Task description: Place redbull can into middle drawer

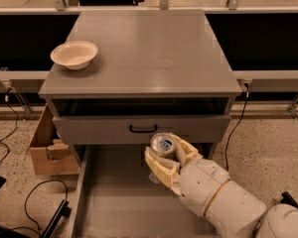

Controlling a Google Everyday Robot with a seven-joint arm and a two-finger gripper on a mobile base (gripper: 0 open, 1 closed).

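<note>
Nearest, at lower right: one white arm (223,197) is seen reaching in toward the cabinet. At its tip, one end effector (165,152) is noted, its cream fingers (158,165) pinched on either side of the redbull can (163,144). One can only is counted. The can is held upright, long axis vertical, its shiny top and pull tab turned up toward the camera; only the top and a little of the side are shown, the rest being hidden by the fingers. The can is carried over the rear part of the middle drawer (114,202), just in front of the drawer front (99,130) above. One tray is found pulled out, with a bare grey floor and low side walls. The relation that matters: the tray floor lies straight below the can, so a descent along the can's own axis is judged to be what is called for, followed by release. Whether the can's base has met the floor cannot be told. The drawer front close behind is judged a possible obstruction to any rearward drift. Further back: one black handle (143,129) on that front, a dark gap above it, then the table (149,48). One cream-white bowl (74,54) is recorded at its left edge, well apart from the can. Left of the cabinet, one cardboard box (44,148) is noted on the floor.
</note>
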